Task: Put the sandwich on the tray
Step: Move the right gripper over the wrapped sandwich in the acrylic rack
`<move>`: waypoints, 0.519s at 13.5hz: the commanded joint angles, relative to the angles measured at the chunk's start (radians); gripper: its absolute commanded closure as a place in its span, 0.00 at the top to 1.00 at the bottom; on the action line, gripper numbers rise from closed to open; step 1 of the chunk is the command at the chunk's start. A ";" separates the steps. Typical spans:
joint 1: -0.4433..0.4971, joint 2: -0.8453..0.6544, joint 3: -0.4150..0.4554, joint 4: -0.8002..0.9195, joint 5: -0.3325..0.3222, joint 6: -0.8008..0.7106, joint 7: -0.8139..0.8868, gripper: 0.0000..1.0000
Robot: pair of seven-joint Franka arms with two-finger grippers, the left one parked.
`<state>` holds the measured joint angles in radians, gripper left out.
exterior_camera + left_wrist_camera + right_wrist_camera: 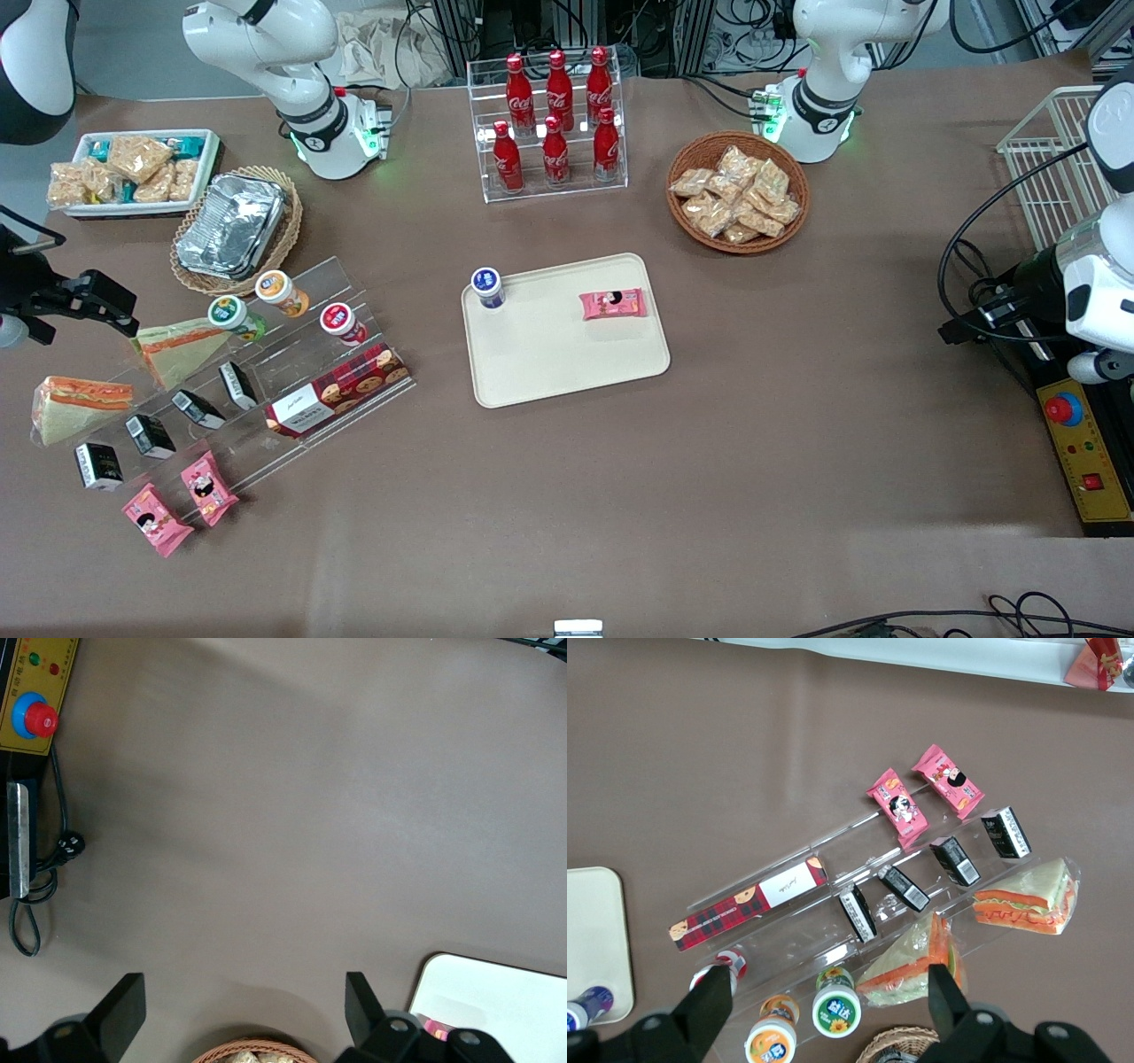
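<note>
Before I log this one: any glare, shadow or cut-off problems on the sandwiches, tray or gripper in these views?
Front view: even light; sandwich shows mild wrap glare, the tray none; the gripper is dark against the edge. Right wrist view: both sandwiches sharp, second sandwich glints slightly; the open fingers are cropped by the frame. Left wrist view: only a tray corner, soft shadows.

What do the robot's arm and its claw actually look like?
The arm is glossy white with rounded segments, a black ring at the joint above its base and green lights glowing there. Its gripper, above the sandwiches' end of the clear shelf, is matte black with two flat, blocky fingers, spread apart.
</note>
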<state>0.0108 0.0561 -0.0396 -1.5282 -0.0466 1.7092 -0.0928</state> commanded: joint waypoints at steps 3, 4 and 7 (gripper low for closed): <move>-0.017 -0.005 -0.029 0.002 0.007 -0.020 -0.013 0.99; -0.018 -0.004 -0.045 0.002 0.007 -0.017 -0.013 0.99; -0.018 0.010 -0.097 -0.003 0.017 -0.025 0.022 0.99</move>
<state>0.0011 0.0581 -0.1164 -1.5328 -0.0467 1.6946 -0.0900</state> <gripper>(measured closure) 0.013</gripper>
